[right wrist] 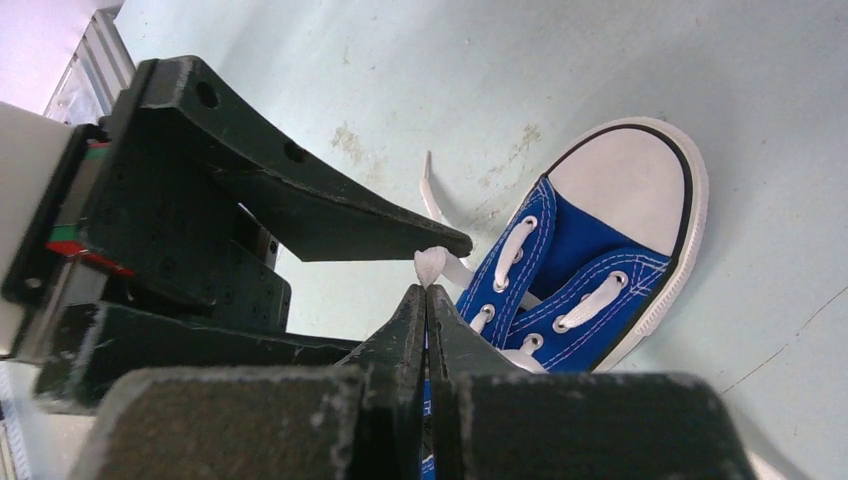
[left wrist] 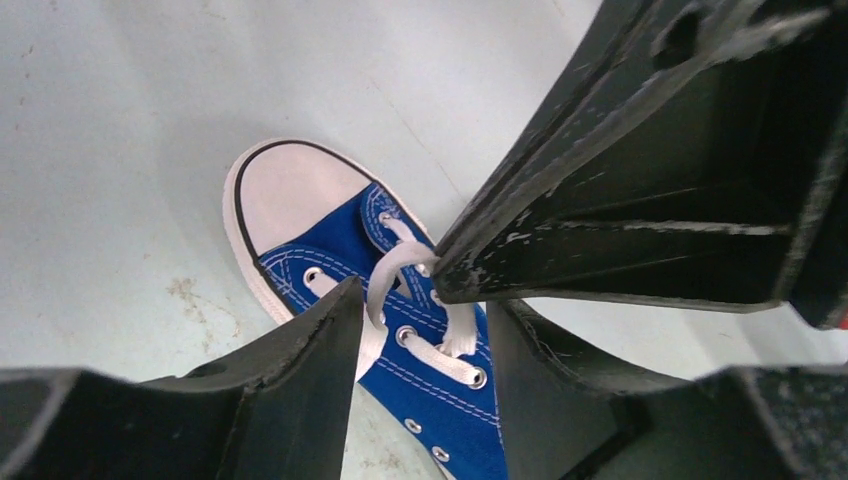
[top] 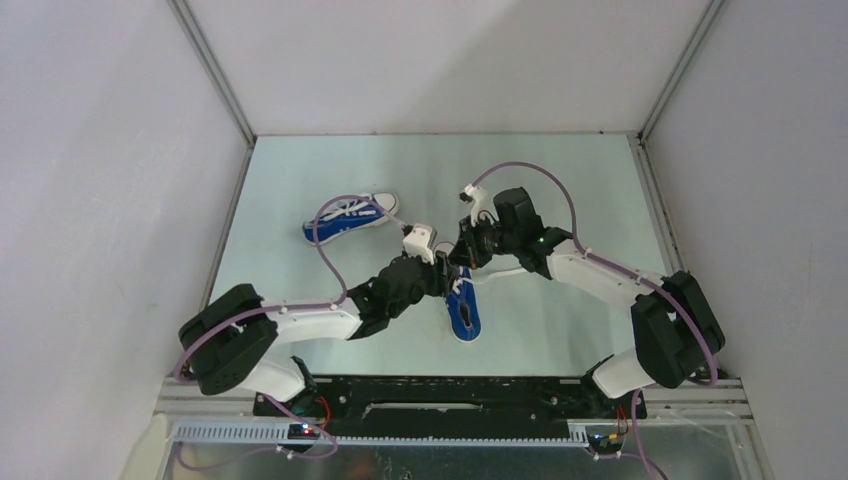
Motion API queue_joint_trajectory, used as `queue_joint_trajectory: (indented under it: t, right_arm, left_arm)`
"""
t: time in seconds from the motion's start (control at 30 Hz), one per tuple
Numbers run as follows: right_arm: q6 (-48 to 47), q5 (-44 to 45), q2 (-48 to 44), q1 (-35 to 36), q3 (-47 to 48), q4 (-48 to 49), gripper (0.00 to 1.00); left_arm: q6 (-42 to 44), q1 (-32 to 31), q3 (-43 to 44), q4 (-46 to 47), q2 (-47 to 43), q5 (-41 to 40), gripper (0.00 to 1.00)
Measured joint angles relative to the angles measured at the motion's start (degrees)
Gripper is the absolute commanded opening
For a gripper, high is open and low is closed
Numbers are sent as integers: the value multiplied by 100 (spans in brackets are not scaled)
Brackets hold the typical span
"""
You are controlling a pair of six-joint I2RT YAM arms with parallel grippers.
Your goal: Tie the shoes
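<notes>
One blue shoe (top: 464, 310) lies mid-table, with its white toe cap (left wrist: 288, 196) pointing away from the arms. Both grippers meet over its laces. My right gripper (right wrist: 427, 291) is shut on a white lace (right wrist: 431, 264) and holds it up above the eyelets. It shows in the left wrist view as dark fingers (left wrist: 620, 235) pinching the lace loop (left wrist: 385, 275). My left gripper (left wrist: 425, 335) is open, its fingers either side of the lace rows and just above the shoe. The second blue shoe (top: 350, 217) lies at the far left, apart from both grippers.
The pale green table (top: 560, 190) is walled on three sides by white panels. A loose lace end (right wrist: 428, 190) trails on the table beside the near shoe. The arm bases and a black rail (top: 450, 395) run along the near edge.
</notes>
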Motion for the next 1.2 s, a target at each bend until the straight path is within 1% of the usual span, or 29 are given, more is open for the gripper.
queue_joint_trajectory:
  t: [0.1,0.17,0.2,0.3,0.33,0.43,0.57,0.67,0.87,0.9,0.93,0.97,1.0,1.03,1.07,1.2]
  right_arm:
    - [42,-4,-28,-4,-2,2,0]
    - [50,-7,-50,-13,-2,4,0]
    - [61,-7,-61,-26,0,4,0]
    - [79,-9,-72,-50,0,7,0]
    - [81,-9,-72,-61,0,4,0]
    - [83,-9,-72,-87,-2,4,0]
    - [92,7,-72,-114,-2,-46,0]
    - [140,57,-83,-155,-2,-133,0]
    - [243,168,-297,-280,-142,-203,0]
    - [275,173,-352,-297,-195,-201,0]
    - [306,179,-415,-319,-260,-197,0]
    - [330,190,-468,-343,-315,-195,4]
    - [345,195,-505,-365,-361,-188,14]
    - [382,197,-529,-385,-402,-177,19]
    - [422,203,-544,-393,-431,-168,28]
    - [503,245,-586,-433,-546,-90,43]
  left_arm:
    - [-9,0,4,-83,63,-44,56]
    - [-15,0,4,-118,120,-42,53]
    - [-24,0,4,-127,149,-39,45]
    - [-68,0,17,-177,205,-35,31]
    - [-83,0,26,-199,216,-33,29]
    - [-98,0,31,-208,216,-26,14]
    - [-92,0,74,-243,216,-2,2]
    - [0,0,107,-245,225,79,0]
    - [160,0,136,-173,258,212,7]
    - [177,0,136,-149,260,238,7]
    - [197,0,136,-116,264,262,3]
    - [212,0,136,-79,278,295,1]
    - [243,0,136,-46,297,352,0]
    - [275,0,136,-13,326,413,0]
    - [308,0,136,17,352,459,0]
    - [448,0,136,63,470,673,0]
